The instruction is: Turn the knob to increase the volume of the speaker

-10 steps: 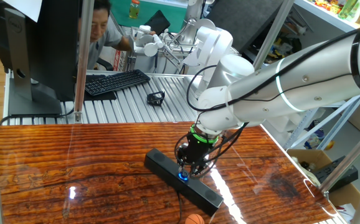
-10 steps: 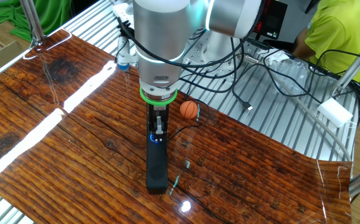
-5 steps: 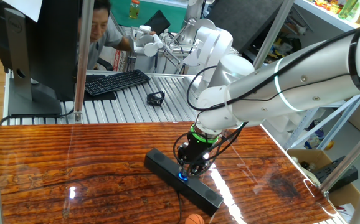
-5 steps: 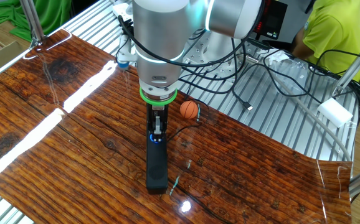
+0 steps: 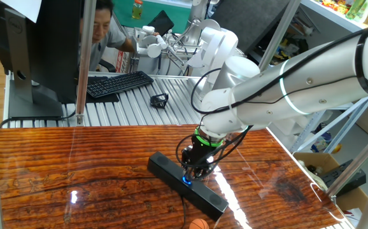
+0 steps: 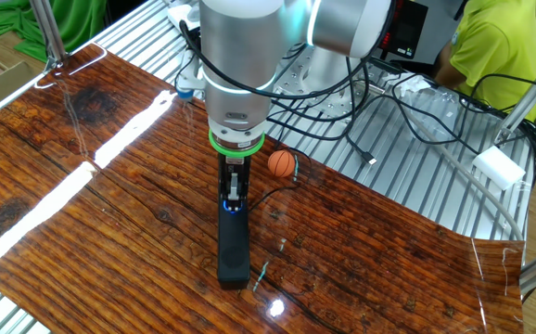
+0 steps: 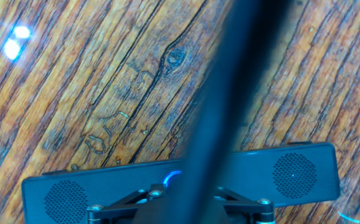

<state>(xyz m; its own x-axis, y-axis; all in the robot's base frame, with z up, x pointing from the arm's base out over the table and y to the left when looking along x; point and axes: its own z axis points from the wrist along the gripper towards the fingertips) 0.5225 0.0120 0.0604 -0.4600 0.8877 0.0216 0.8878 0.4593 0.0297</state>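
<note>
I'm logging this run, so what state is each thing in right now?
knob: lit blue, hand closed around it
speaker: flat on the wooden table, powered on
hand: pointing straight down, shut on the knob
small orange ball: resting on the table, apart from the speaker
keyboard: flat, untouched

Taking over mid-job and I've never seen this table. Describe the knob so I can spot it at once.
On the wooden table, find the speaker, a long slim black bar lying flat below the white arm. The knob sits at its middle, right at the gripper. It is a small round dial with a glowing blue ring, unlike the orange ball nearby.
</note>
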